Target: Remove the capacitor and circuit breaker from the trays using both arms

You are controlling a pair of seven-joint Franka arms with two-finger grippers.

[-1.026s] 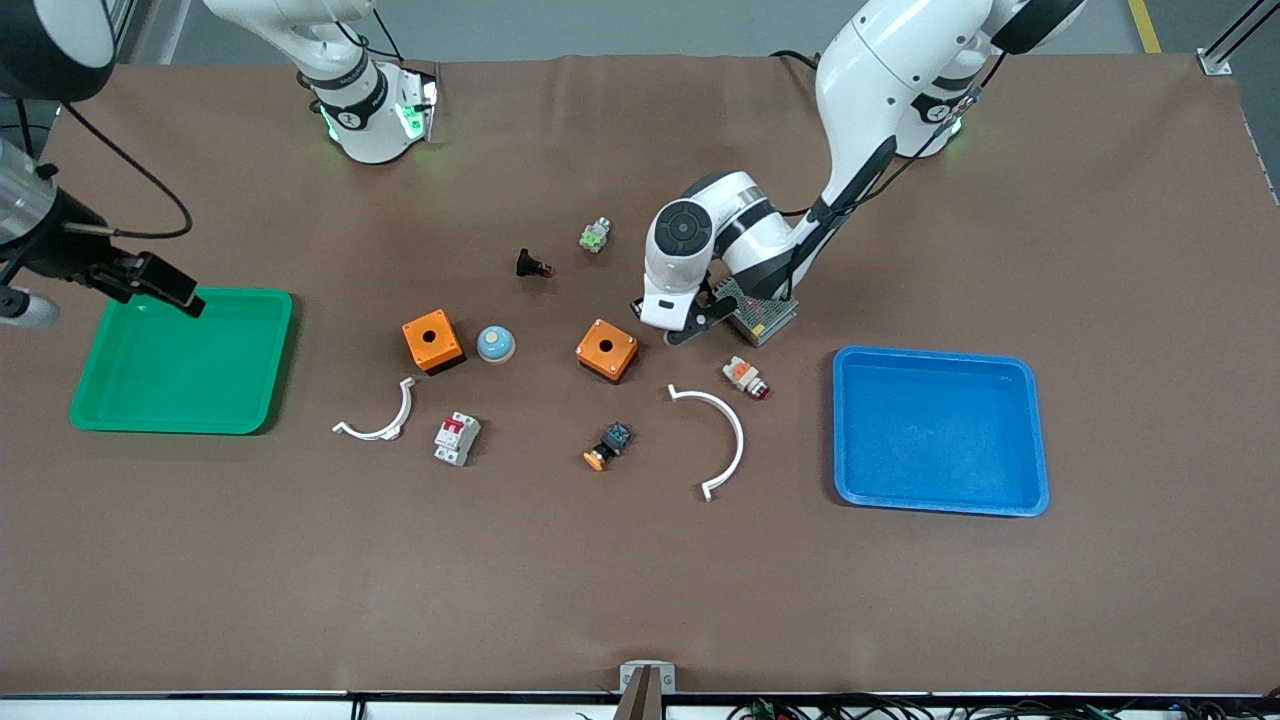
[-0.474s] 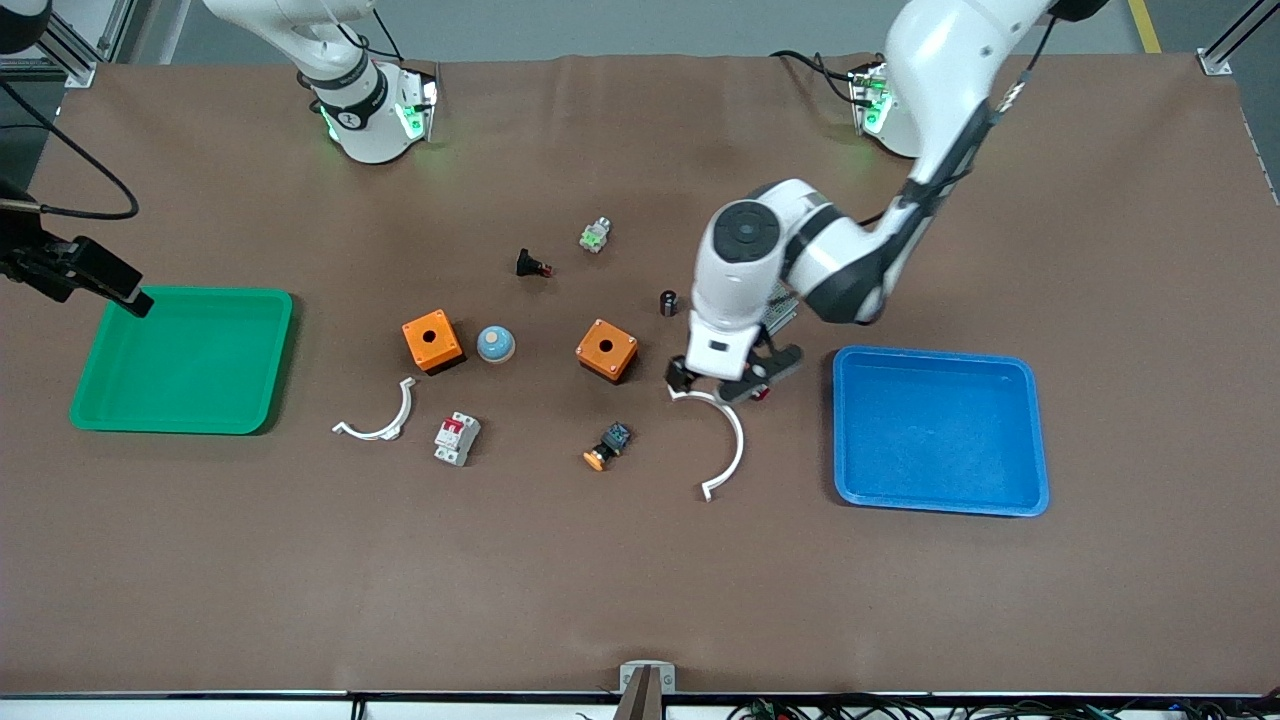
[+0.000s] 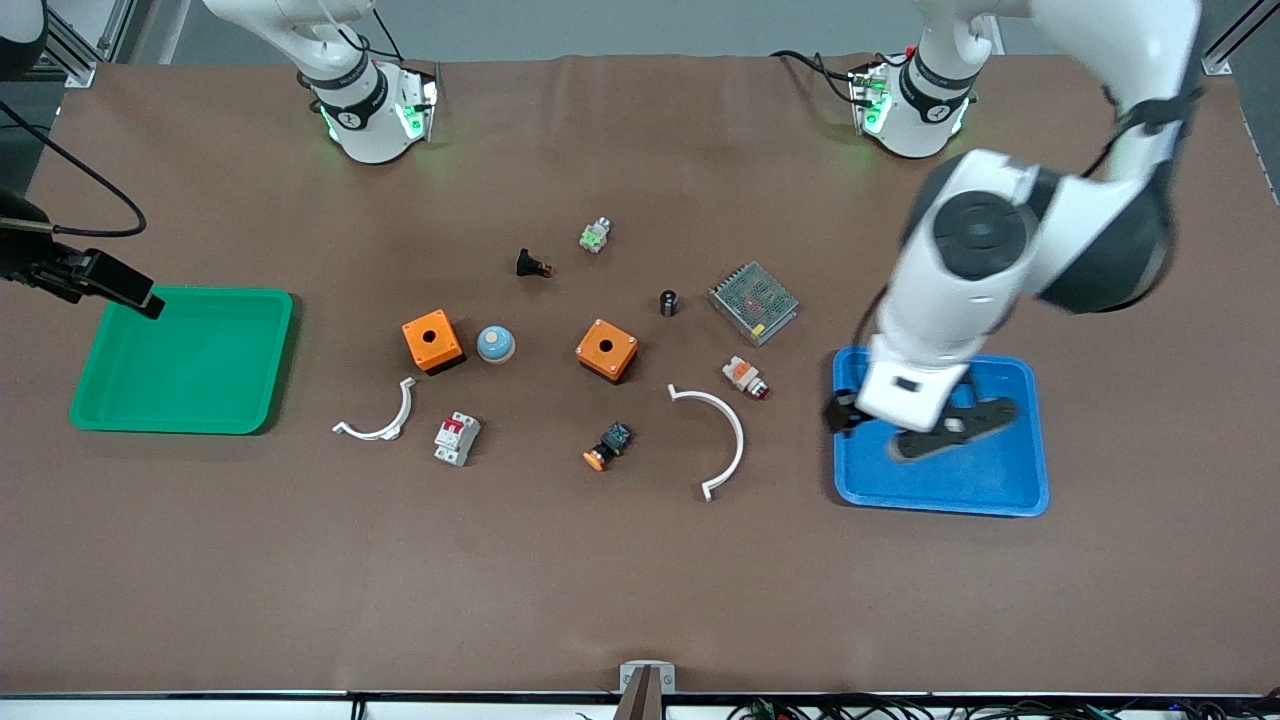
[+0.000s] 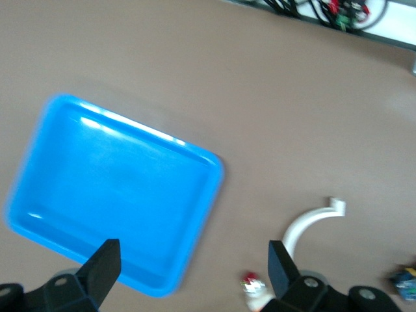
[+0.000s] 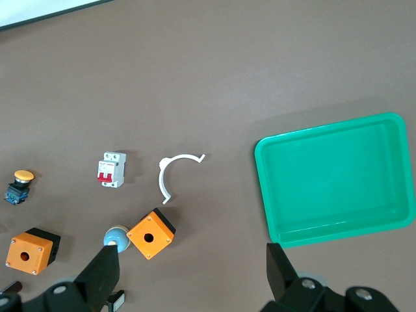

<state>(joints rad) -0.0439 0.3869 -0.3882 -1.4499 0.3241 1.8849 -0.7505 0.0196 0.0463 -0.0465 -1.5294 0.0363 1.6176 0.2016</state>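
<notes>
2 trays on the brown table (image 3: 640, 580). Blue tray (image 3: 1010, 480) sits toward the left arm's end; nothing lies in it in the front view or the left wrist view. Green tray (image 3: 180, 400) sits toward the right arm's end; nothing in it either.

Left gripper (image 3: 915, 425) hangs over the blue tray, over its edge nearest the table's middle, fingers spread wide, holding nothing. Right gripper (image 3: 140, 298) hangs over the green tray's corner at the table's outer end, fingers apart in the right wrist view, holding nothing.

Capacitor (image 3: 668, 302) stands on the table in the middle, between the orange box (image 3: 607, 350) and the metal mesh-topped module (image 3: 753, 302), in neither tray. Breaker (image 3: 457, 438) lies on the table, nearer the front camera than the second orange box (image 3: 432, 341), just beside the small white arc (image 3: 380, 418), also in neither tray.

Other loose parts on the table, all outside the trays: blue dome button (image 3: 495, 344) beside the second orange box, black piece with red tip (image 3: 531, 265), small green-grey part (image 3: 594, 236), white-orange lamp (image 3: 746, 377), black-blue switch with orange cap (image 3: 607, 446), large white arc (image 3: 722, 436).
</notes>
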